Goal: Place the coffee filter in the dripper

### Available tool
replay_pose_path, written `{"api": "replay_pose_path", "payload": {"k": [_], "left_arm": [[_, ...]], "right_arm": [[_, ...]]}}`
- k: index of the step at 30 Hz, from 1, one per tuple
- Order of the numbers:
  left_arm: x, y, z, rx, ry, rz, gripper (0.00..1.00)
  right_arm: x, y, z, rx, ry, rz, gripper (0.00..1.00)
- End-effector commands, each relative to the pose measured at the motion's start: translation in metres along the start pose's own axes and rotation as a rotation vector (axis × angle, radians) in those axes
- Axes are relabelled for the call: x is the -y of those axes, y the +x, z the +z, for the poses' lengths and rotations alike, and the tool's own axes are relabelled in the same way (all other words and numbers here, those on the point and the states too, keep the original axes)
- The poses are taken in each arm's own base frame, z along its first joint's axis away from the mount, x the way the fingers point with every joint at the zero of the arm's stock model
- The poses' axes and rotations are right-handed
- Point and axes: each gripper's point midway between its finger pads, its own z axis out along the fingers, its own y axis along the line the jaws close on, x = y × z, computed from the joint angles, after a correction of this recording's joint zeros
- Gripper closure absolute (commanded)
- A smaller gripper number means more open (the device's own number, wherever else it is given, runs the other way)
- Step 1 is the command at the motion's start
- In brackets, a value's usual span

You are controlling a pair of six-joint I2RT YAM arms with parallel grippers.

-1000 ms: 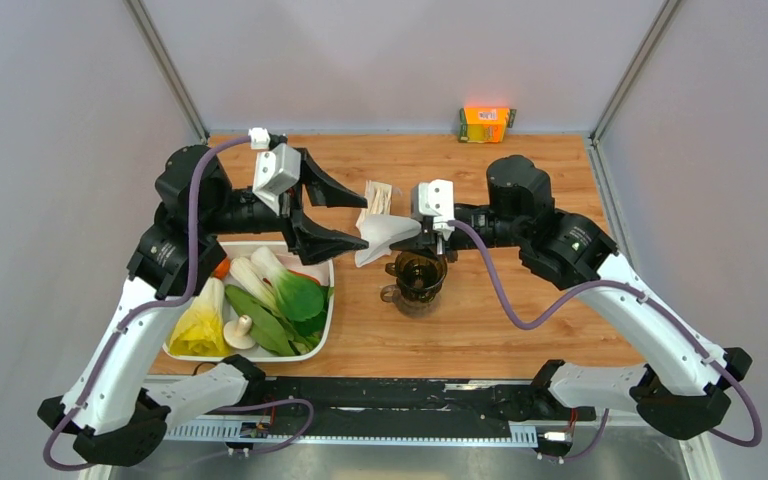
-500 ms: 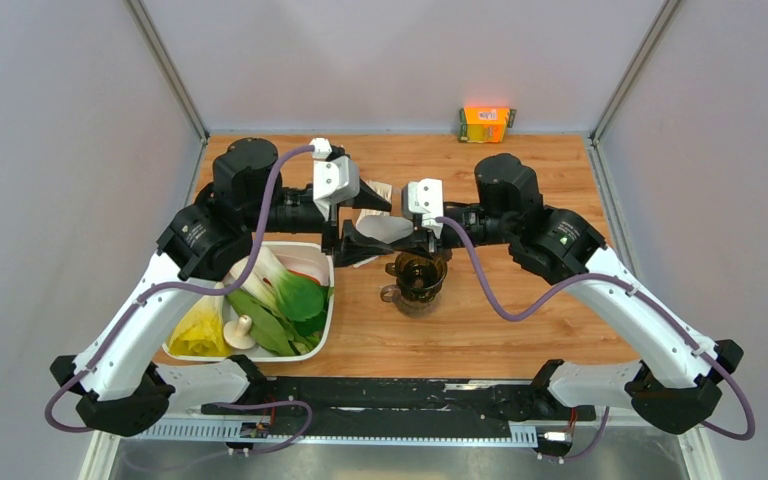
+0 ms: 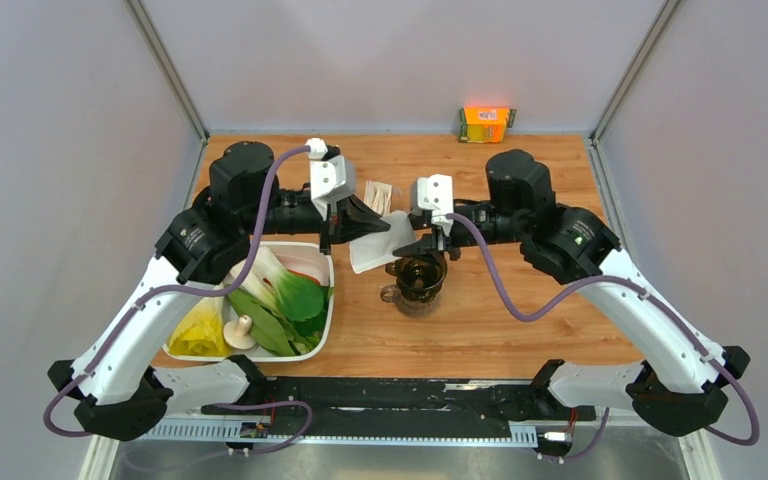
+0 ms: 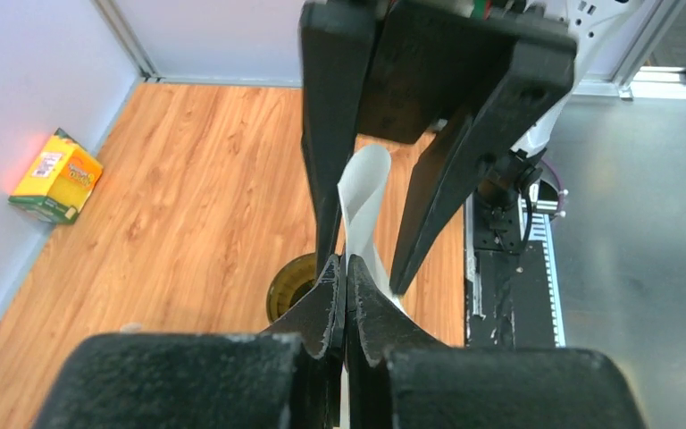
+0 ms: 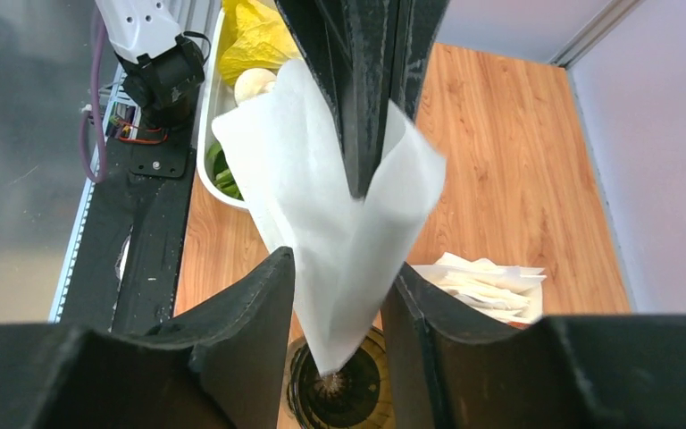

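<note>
The coffee filter (image 5: 322, 206) is a white paper cone hanging point-down. My left gripper (image 4: 347, 264) is shut on its upper edge, and in the top view that gripper (image 3: 375, 226) sits just left of the paper (image 3: 380, 250). My right gripper (image 5: 344, 264) is open, one finger on each side of the cone. The dripper (image 5: 344, 402), a dark brown see-through cup, stands right under the filter's tip. From above, the dripper (image 3: 420, 278) is just below the right gripper (image 3: 415, 244). The filter's tip is above the rim, not inside.
A packet of cream paper filters (image 3: 378, 195) lies behind the grippers. A white tray (image 3: 326, 322) with greens, a mushroom and a yellow bag sits at the left. An orange box (image 3: 486, 123) stands at the back edge.
My left gripper has closed on the filter's edge. My right gripper has opened and let go of it. The right arm has drawn slightly back to the right.
</note>
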Motion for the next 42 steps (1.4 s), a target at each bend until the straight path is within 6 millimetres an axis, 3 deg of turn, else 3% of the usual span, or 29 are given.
{"api": "replay_pose_path", "payload": {"k": [1,5,11,14,16,18,20,21,26,33,39,41,42], "left_arm": [[0.001,-0.018,-0.013,0.094,0.015,-0.042,1.00],[0.008,-0.019,-0.015,0.136,0.056,-0.022,1.00],[0.015,-0.020,-0.014,0.159,0.104,-0.013,1.00],[0.019,-0.020,-0.014,0.162,0.122,-0.009,1.00],[0.020,-0.020,-0.016,0.164,0.122,0.001,1.00],[0.023,-0.020,-0.017,0.166,0.135,0.010,1.00],[0.027,-0.018,-0.019,0.168,0.149,0.023,1.00],[0.030,-0.019,-0.020,0.172,0.157,0.032,1.00],[0.034,-0.017,-0.022,0.180,0.176,0.070,1.00],[0.029,-0.019,-0.021,0.195,0.152,0.104,1.00],[0.026,-0.022,-0.021,0.209,0.133,0.110,0.97],[0.025,-0.021,-0.021,0.205,0.127,0.100,0.85],[0.024,-0.020,-0.021,0.203,0.115,0.095,0.71]], "right_arm": [[-0.001,-0.037,-0.033,0.081,0.047,-0.032,0.57],[-0.005,-0.044,-0.034,0.102,0.026,-0.011,0.62],[-0.003,-0.038,-0.021,0.093,-0.009,0.019,0.61],[-0.002,-0.036,-0.016,0.092,-0.022,0.027,0.78],[-0.001,-0.033,-0.015,0.085,-0.018,0.030,0.84],[0.001,-0.028,-0.014,0.070,-0.003,0.038,0.74],[0.001,-0.026,-0.014,0.066,-0.001,0.040,0.53],[0.000,-0.026,-0.014,0.067,-0.007,0.046,0.50],[-0.010,-0.026,-0.010,0.079,-0.062,0.085,0.47],[-0.026,-0.024,-0.006,0.095,-0.154,0.143,0.60],[-0.025,-0.025,-0.008,0.096,-0.143,0.135,0.84],[-0.023,-0.024,-0.008,0.092,-0.133,0.133,0.96],[-0.022,-0.024,-0.008,0.091,-0.125,0.129,1.00]]}}
